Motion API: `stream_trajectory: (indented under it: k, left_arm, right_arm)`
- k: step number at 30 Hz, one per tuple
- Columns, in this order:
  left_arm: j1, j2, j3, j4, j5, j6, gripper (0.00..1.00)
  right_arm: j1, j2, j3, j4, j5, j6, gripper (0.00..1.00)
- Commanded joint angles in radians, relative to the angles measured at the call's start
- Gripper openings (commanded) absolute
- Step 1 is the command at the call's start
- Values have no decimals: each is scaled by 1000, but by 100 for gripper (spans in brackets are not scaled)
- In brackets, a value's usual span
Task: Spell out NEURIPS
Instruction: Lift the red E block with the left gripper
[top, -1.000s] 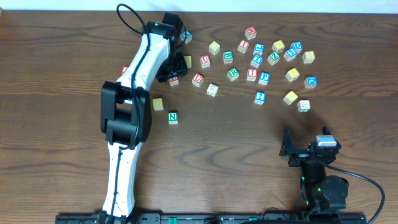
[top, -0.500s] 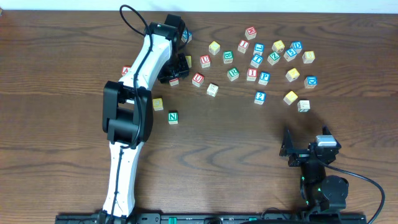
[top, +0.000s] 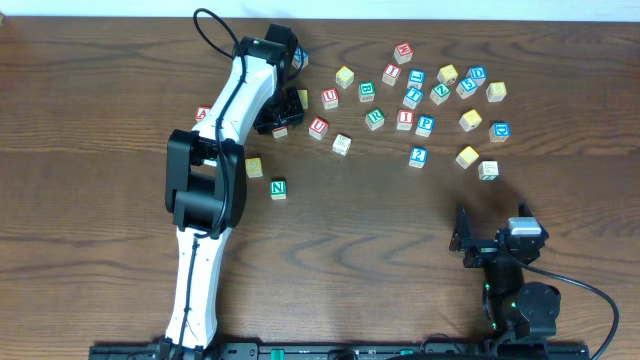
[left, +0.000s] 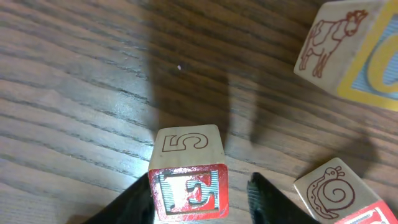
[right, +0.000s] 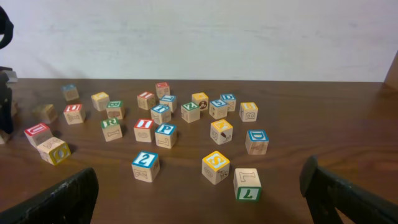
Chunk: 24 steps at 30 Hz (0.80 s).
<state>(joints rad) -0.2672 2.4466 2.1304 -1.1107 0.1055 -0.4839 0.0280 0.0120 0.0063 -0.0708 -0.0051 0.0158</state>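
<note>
The left pincer (left: 200, 198) straddles the red-lettered E cube (left: 186, 174) on the wooden counter (left: 74, 93), upper left of the overhead view; its jaws are partly closed, with one finger against the cube's side and the other just off it. The right pincer (right: 198, 180) stands wide and empty at the lower right, facing the cubes scattered along the top. The green N cube (top: 278, 187) sits left of centre, with a yellow-faced cube (top: 254, 167) just beside it at its upper left.
</note>
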Motion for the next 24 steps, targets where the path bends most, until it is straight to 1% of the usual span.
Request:
stream_trajectory:
  k: [1,8,24]
  left_arm:
    - [0,16,7,-2,-13,16,42]
    - [0,16,7,-3,-13,16,34]
    - [0,16,7,-1,-24,28,33]
  right_arm:
    - [-8,-5,-1,-5,-2,13,99]
    - [-8,-5,-1,-5,-2,13,99]
    - [-8,-5,-1,-5,-2,13,99]
